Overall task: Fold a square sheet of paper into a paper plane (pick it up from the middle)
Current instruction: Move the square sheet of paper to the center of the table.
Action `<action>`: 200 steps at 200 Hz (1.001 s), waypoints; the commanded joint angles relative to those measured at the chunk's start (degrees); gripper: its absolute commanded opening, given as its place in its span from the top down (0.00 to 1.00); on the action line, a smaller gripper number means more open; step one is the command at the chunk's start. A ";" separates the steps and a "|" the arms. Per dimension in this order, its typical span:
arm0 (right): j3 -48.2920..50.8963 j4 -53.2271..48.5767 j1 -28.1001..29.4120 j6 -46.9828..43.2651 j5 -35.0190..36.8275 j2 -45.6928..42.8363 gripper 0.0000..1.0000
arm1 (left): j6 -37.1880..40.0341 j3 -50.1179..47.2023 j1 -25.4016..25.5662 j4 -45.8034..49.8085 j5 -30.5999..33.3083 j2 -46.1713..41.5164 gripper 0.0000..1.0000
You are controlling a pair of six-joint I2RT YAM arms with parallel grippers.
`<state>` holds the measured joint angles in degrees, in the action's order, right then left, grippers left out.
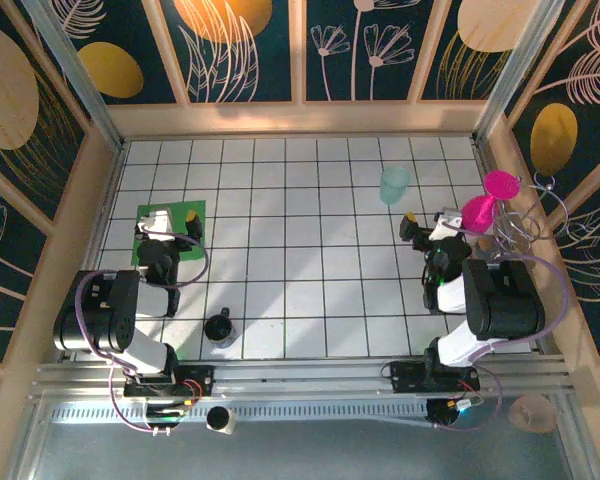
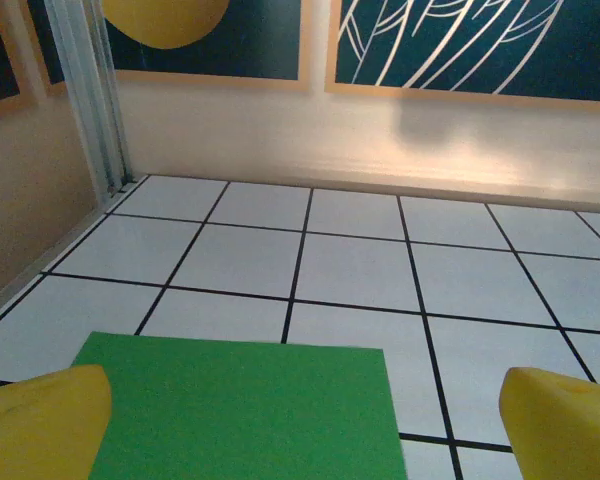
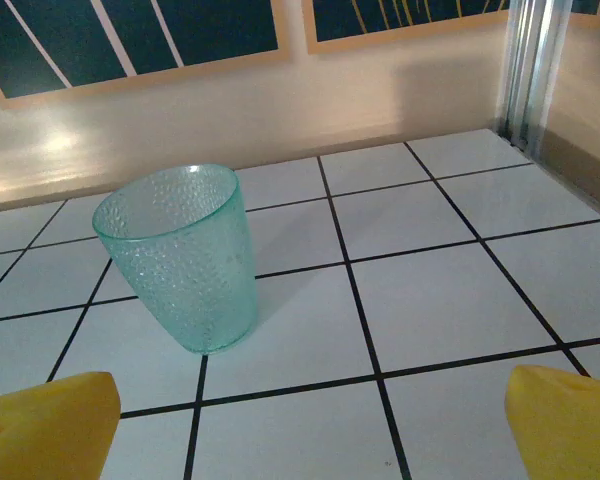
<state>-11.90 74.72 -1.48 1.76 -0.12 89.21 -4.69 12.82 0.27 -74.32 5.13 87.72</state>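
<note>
Yellow-fingered and spread wide, the left gripper point(image 2: 300, 432) hangs low over the square sheet of paper point(image 2: 240, 405) and grips nothing. The bright green sheet lies flat on the white gridded worktop point(image 2: 460, 280), at the left side, near the wooden left wall point(image 1: 100, 190). In the top view the left gripper and its wrist cover part of the sheet. Bare tiles run from the sheet's far edge to the back wall and rightward across the middle. The right gripper point(image 3: 305, 425), its fingers also wide apart and empty, sits near the right side. Just ahead of it a pale teal cup point(image 3: 180, 255) stands upright, mouth up, with bare tiles around it; whether anything is inside cannot be told. Two pink objects point(image 1: 498, 185) perch on a wire rack point(image 1: 525, 225) at the right wall, close beside the right arm. A small dark cup point(image 1: 220, 327) stands near the worktop's near edge, between the arms, closer to the left one.
</note>
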 commanded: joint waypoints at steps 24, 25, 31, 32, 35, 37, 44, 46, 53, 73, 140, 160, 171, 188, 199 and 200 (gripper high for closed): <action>-0.86 0.74 -0.36 -0.93 -0.41 0.23 0.01 | 0.21 0.10 -0.36 -1.57 -0.10 0.17 0.01; -0.85 0.76 -0.37 -0.90 -0.41 0.25 0.01 | 0.21 0.10 -0.36 -1.55 -0.11 0.17 0.01; -0.86 0.78 -0.37 -0.95 -0.41 0.23 0.01 | 0.21 0.19 -0.37 -1.44 -0.12 0.17 0.01; -0.90 0.78 -0.32 -0.96 -0.41 0.25 0.01 | 0.21 0.19 -0.37 -1.44 -0.12 0.17 0.01; -0.89 0.77 -0.36 -0.96 -0.41 0.21 0.01 | 0.21 0.19 -0.36 -1.44 -0.12 0.17 0.01; -0.90 0.76 -0.37 -0.90 -0.41 0.25 0.01 | 0.16 0.19 -0.36 -1.44 -0.12 0.17 0.01; -0.92 0.78 -0.37 -0.91 -0.41 0.23 0.01 | 0.21 0.19 -0.39 -1.44 -0.11 0.17 0.01; -0.91 0.76 -0.37 -0.91 -0.41 0.26 0.01 | 0.25 0.17 -0.37 -1.44 -0.07 0.17 0.01; -0.88 0.78 -0.36 -0.94 -0.44 0.26 0.01 | 0.20 0.19 -0.37 -1.44 -0.07 0.18 0.01; -0.91 0.72 -0.44 -0.84 -0.41 0.25 0.01 | 0.17 0.18 -0.36 -1.44 0.06 0.22 0.01; -1.00 0.59 -0.45 -0.81 -0.50 0.21 0.01 | 0.11 0.54 -0.36 -0.91 0.24 0.24 0.01; -0.94 0.65 -0.46 -0.89 -0.50 0.25 0.01 | 0.12 0.44 -0.36 -0.91 0.24 0.18 0.01; -0.98 0.66 -0.46 -0.87 -0.52 0.24 0.01 | 0.12 0.45 -0.36 -1.00 0.24 0.17 0.01; -0.85 0.75 -0.44 -0.87 -0.50 0.23 0.01 | 0.12 0.23 -0.36 -1.29 0.24 0.17 0.01; -0.79 0.89 -0.43 -0.97 -0.43 0.24 0.01 | 0.12 -0.32 -0.36 -2.18 0.39 0.11 0.01; -0.77 0.93 -0.45 -0.97 -0.38 0.25 0.01 | 0.07 -0.37 -0.36 -2.34 0.40 0.10 0.01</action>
<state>-11.90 74.72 -1.48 1.76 -0.12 89.21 -4.69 12.82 0.27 -74.32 5.13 87.72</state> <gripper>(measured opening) 0.990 0.989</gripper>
